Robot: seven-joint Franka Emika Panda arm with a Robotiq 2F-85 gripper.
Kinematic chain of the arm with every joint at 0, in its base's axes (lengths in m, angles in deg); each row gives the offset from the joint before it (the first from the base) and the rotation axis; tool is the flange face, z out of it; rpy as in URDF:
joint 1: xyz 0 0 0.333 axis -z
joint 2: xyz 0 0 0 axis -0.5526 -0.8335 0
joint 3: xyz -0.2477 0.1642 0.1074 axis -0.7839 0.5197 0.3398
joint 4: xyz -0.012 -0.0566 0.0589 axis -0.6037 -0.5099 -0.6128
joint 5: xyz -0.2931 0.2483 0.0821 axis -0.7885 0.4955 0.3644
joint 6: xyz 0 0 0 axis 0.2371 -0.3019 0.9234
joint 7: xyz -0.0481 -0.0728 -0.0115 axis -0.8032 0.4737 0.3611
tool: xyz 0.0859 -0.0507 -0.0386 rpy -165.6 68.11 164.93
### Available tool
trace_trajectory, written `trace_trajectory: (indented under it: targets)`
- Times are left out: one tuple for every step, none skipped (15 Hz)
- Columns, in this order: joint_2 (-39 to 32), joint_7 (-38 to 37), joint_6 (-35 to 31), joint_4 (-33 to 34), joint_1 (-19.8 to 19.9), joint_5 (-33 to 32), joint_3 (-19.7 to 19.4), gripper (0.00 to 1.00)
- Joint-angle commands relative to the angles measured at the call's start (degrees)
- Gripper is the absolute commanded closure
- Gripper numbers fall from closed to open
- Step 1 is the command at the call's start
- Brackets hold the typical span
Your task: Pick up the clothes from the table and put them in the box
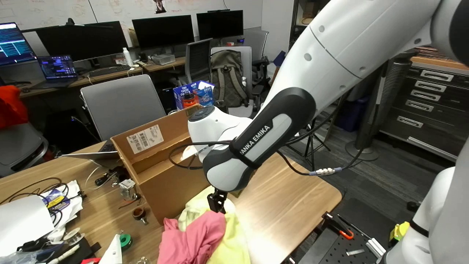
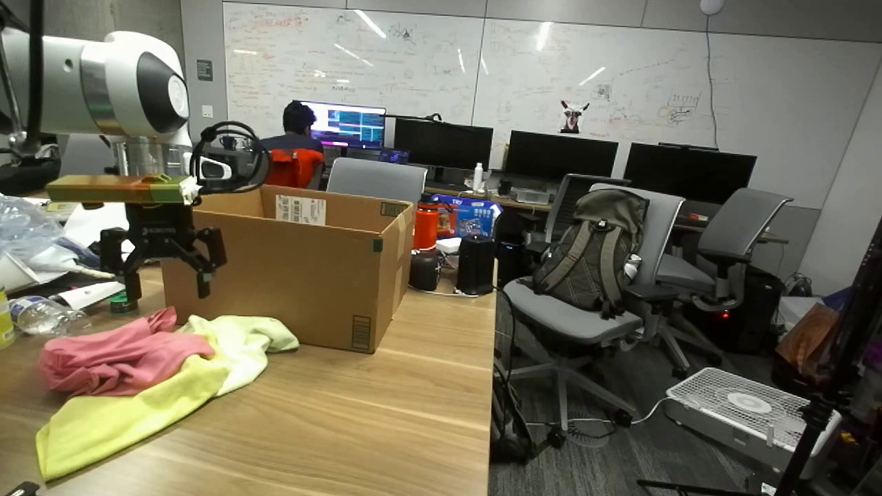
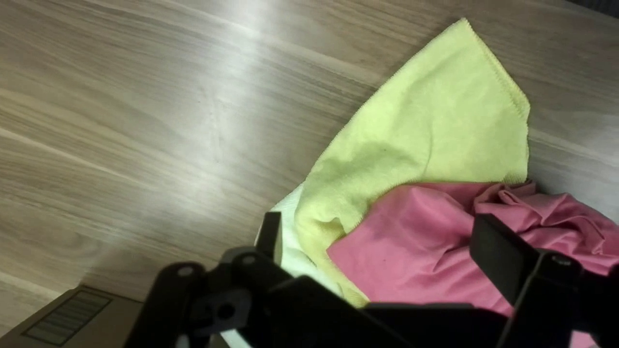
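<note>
A crumpled pink cloth (image 1: 192, 240) lies on the table, partly over a yellow cloth (image 1: 234, 238). Both also show in an exterior view, the pink cloth (image 2: 124, 355) and the yellow cloth (image 2: 138, 417). A paler fabric (image 2: 244, 344) lies beside the yellow by the box; I cannot tell if it is a separate piece. The open cardboard box (image 2: 289, 282) stands behind the clothes; its inside is mostly hidden, with something pale in it (image 1: 188, 152). My gripper (image 2: 167, 291) is open and empty above the clothes. In the wrist view its fingers (image 3: 379, 241) stand apart over the pink cloth (image 3: 416, 251).
Cables (image 1: 55, 198), papers, a green tape roll (image 1: 125, 240) and small parts lie beside the box. A clear plastic bottle (image 2: 48, 317) lies near the pink cloth. An orange bottle (image 2: 426, 224) and black devices (image 2: 475, 265) stand beyond the box at the table edge.
</note>
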Motion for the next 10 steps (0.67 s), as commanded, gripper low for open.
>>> trace_trajectory:
  targets:
    - [-3.81,-0.14,-1.44,2.49,-1.08,0.86,0.21,0.0]
    - [-4.58,0.06,-1.98,2.81,-1.26,1.17,0.23,0.0]
    - [-5.59,-0.09,-2.44,3.28,-1.55,1.02,0.15,0.0]
    - [-6.48,-0.15,-2.86,3.74,-1.75,1.08,0.09,0.0]
    - [-7.26,-0.14,-3.26,4.19,-1.96,1.01,0.02,0.0]
    - [-8.11,-0.03,-3.68,4.67,-2.13,1.4,0.1,0.0]
    - [-8.82,0.19,-4.08,5.12,-2.27,1.67,0.17,0.0]
    - [-9.47,0.32,-4.79,5.46,-2.36,2.18,0.31,0.0]
    - [-10.15,0.58,-5.02,5.87,-2.44,2.72,0.45,0.0]
    - [-10.77,0.7,-5.7,6.13,-2.54,3.37,0.53,0.0]
